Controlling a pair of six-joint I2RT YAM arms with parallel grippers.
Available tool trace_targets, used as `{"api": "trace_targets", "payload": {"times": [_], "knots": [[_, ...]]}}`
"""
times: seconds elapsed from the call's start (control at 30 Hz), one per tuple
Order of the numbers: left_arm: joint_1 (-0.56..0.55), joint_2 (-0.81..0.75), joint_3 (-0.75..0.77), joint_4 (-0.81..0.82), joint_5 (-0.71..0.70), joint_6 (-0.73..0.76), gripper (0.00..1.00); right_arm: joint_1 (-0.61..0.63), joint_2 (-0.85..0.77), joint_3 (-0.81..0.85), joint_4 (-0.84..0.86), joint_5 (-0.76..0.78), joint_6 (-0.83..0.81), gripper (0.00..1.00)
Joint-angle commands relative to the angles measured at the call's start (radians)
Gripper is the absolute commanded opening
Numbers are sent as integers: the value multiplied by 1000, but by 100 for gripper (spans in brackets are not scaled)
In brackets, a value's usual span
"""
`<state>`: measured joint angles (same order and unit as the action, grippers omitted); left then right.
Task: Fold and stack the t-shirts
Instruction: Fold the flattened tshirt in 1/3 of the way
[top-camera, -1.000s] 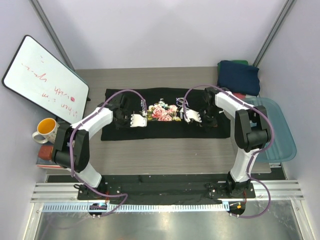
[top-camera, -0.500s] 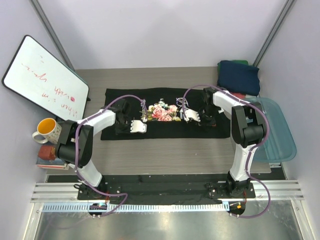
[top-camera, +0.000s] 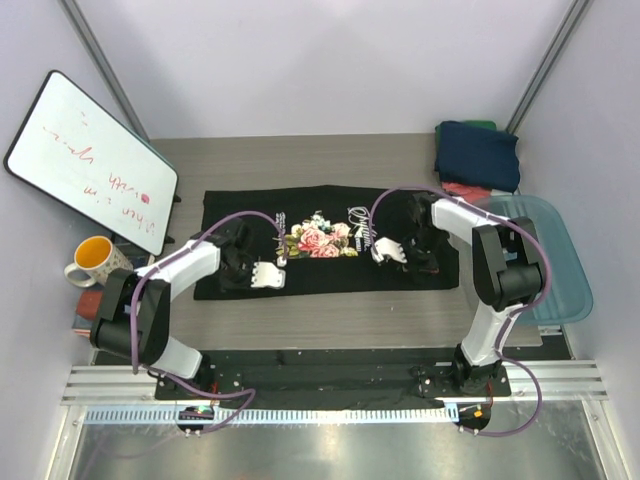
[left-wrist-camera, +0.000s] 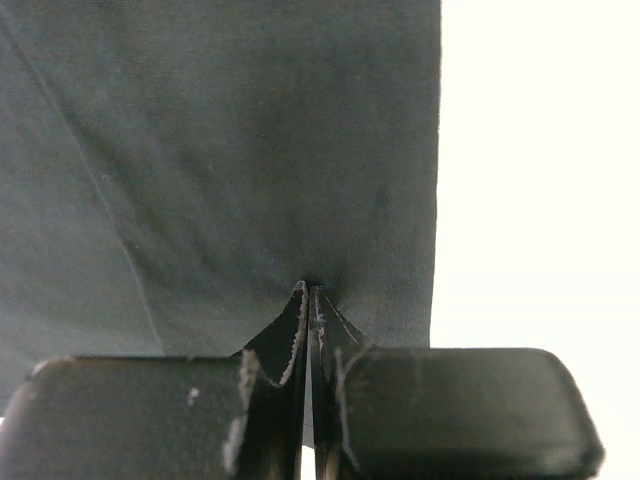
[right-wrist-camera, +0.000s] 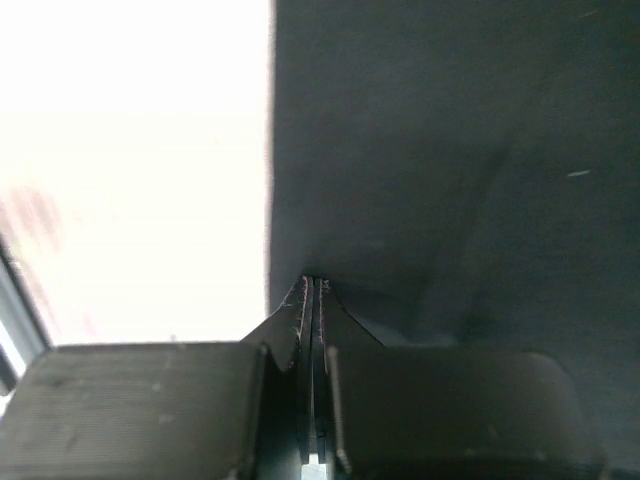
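Note:
The black t-shirt (top-camera: 320, 270) with a pink rose print and white lettering lies spread across the middle of the table. My left gripper (top-camera: 245, 268) is shut on its cloth near the left part. In the left wrist view the fingertips (left-wrist-camera: 310, 292) pinch a fold of the black t-shirt (left-wrist-camera: 220, 150) close to its edge. My right gripper (top-camera: 415, 248) is shut on the cloth near the right part. In the right wrist view the tips (right-wrist-camera: 310, 283) pinch the black t-shirt (right-wrist-camera: 450, 150) beside its edge. A folded navy t-shirt (top-camera: 478, 152) lies at the back right on green (top-camera: 480, 124) and coral-red (top-camera: 462, 189) ones.
A translucent blue tub (top-camera: 548, 262) stands at the table's right edge. A whiteboard (top-camera: 90, 160) leans at the left, with a yellow mug (top-camera: 92, 260) and books (top-camera: 95, 312) in front of it. The grey table (top-camera: 330, 318) ends near the arm bases.
Both grippers have moved toward the near edge, dragging the black t-shirt's cloth with them. The shirt now reaches nearer the front, and its white lettering shows.

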<state>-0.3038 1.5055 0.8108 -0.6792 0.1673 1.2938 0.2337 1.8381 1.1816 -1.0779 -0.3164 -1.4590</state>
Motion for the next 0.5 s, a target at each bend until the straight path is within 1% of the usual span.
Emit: {"api": "trace_targets", "payload": {"times": [0.0, 0.07, 0.13, 0.17, 0.2, 0.23, 0.27, 0.3, 0.33, 0.37, 0.4, 0.43, 0.47], "knots": [[-9, -57, -61, -108, 14, -24, 0, 12, -92, -60, -60, -16, 11, 1], [-11, -80, -78, -105, 6, -24, 0, 16, -112, -69, -63, -12, 11, 1], [-9, -106, -71, -53, -43, -53, 0, 18, -122, -50, -70, -10, 14, 2], [-9, -113, -41, -36, -63, -83, 3, 16, -122, -33, -74, -12, 26, 7], [-3, -116, -13, -34, -68, -97, 8, 16, -122, 24, -83, -16, 34, 19], [2, -120, 19, -43, -65, -117, 22, 16, -119, 57, -86, -26, 46, 25], [6, -120, 93, -52, -46, -134, 28, 16, -116, 96, -91, -47, 60, 30], [8, -120, 132, -60, -35, -169, 33, 16, -102, 180, -105, -61, 68, 37], [8, -120, 166, -66, -23, -182, 43, 16, -94, 222, -102, -75, 78, 40], [8, -120, 224, -63, 4, -195, 46, 15, -79, 264, -96, -101, 92, 43], [6, -119, 246, -57, 20, -221, 48, 16, -42, 350, -82, -111, 130, 46], [6, -108, 267, -46, 32, -237, 51, 16, -16, 393, -67, -121, 156, 47], [5, -100, 301, -49, 53, -249, 51, 18, 10, 471, -50, -136, 214, 47]]}}
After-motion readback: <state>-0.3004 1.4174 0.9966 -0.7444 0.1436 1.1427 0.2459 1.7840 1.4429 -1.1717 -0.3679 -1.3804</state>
